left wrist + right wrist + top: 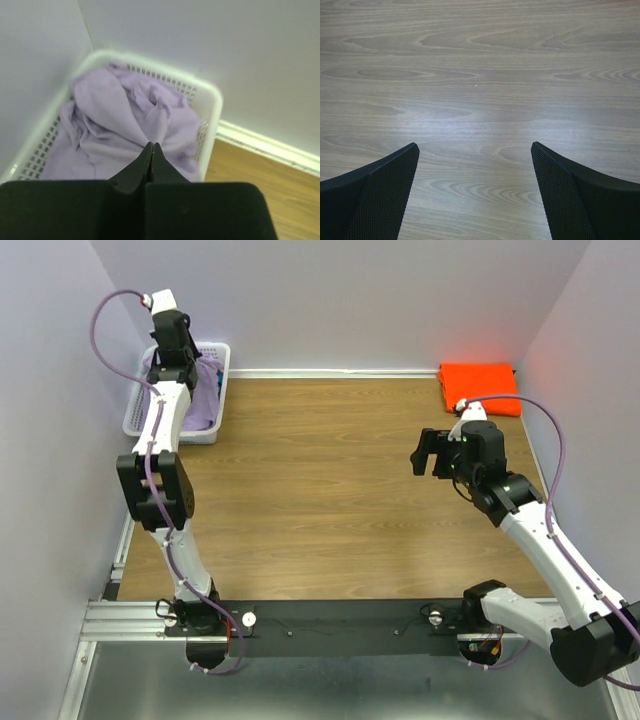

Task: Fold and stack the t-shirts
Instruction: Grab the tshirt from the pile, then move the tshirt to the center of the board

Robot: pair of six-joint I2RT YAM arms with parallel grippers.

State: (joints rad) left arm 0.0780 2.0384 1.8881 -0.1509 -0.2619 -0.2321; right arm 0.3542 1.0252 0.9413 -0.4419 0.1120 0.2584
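The t-shirts were found at an early-to-middle stage of the task: one item appeared finished, two had not been started, and no stack had been formed. The table point(320, 490) carried no spread garment in its central area.

The white lattice basket point(224, 350) was located at the far left corner of the table, against the wall. The lavender t-shirt point(115, 125) was contained in it as a crumpled heap, unfolded, filling most of the interior.

The orange t-shirt point(480, 386) was laid at the far right corner as a compact rectangle, which was judged to be a completed fold. A teal t-shirt was seen only as a small patch under the lavender one in the basket. It was therefore judged that the lavender t-shirt had yet to be lifted out, flattened, folded and placed on the orange one.

The left arm point(160, 430) was extended over the basket. The left gripper point(151, 147) was clenched, its two fingers pressed together to a single point directly above the middle of the lavender heap. The tips were at or very near the cloth; whether a fold was nipped between them could not be confirmed from the wrist view.

The right gripper point(474, 147) was released, with its jaws spread wide over bare wood. It was positioned right of centre, near the orange t-shirt but apart from it, and well apart from the basket.
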